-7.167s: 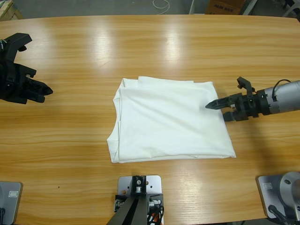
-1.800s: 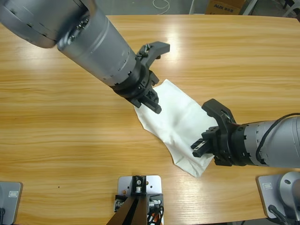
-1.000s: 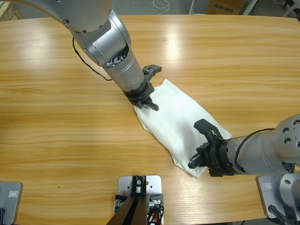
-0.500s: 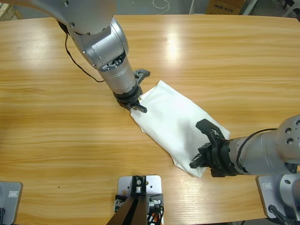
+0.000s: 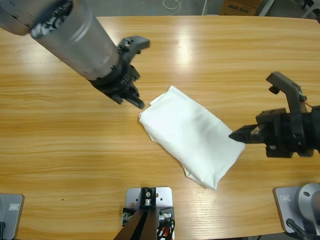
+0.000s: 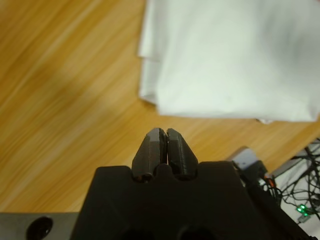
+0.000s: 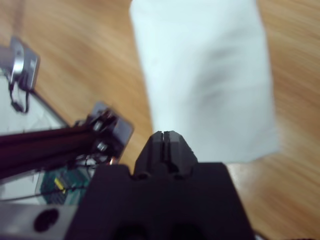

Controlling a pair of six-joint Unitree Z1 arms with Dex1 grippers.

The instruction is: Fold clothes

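The clothes are one white T-shirt (image 5: 190, 136), folded into a long narrow bundle that lies diagonally on the wooden table (image 5: 60, 150). The left wrist view shows the T-shirt (image 6: 225, 55) beyond the jaws, and so does the right wrist view, where the T-shirt (image 7: 205, 75) is blurred. My left gripper (image 5: 138, 104) hangs just off the bundle's upper-left end, shut and empty, with its jaws pressed together in its own view (image 6: 164, 133). My right gripper (image 5: 236, 135) points at the bundle's right edge, also shut with nothing in it (image 7: 167, 135).
Bare wood stretches around the T-shirt to the left, the far side and the right. Beyond the table's far edge are a cardboard box (image 5: 239, 6) and a white cable (image 5: 172, 5) on the floor.
The left gripper has come off the T-shirt's upper-left corner and risen up and left. The right gripper has pulled back from the lower end to the right. The T-shirt lies free.
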